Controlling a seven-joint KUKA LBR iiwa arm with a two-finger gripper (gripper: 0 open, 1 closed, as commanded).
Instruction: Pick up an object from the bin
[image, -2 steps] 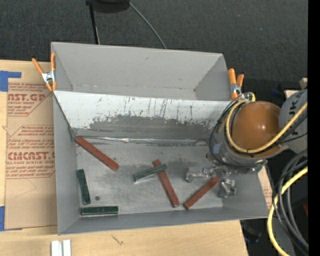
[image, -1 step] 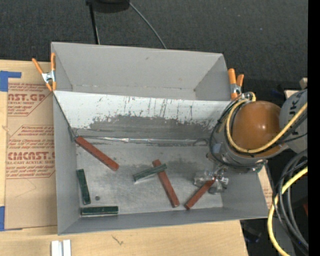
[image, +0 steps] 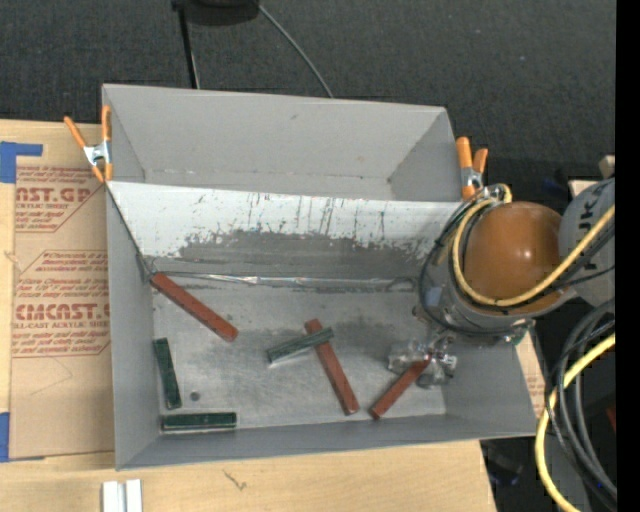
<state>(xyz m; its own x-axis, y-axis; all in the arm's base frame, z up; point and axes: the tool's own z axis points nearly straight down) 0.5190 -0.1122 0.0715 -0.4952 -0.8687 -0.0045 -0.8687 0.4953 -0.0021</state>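
The short reddish-brown flat bar (image: 393, 393) lies slantwise on the floor at the lower right of the grey metal bin (image: 280, 150). The gripper (image: 428, 364) is down at the bar's upper end, and I cannot tell whether it is parted or clamped on it. This looks like the grasp step, so the next move calls for a firm hold on that end and a straight lift, clear of the longer reddish-brown bar (image: 335, 372) and dark green bar (image: 298, 347) crossed nearby.
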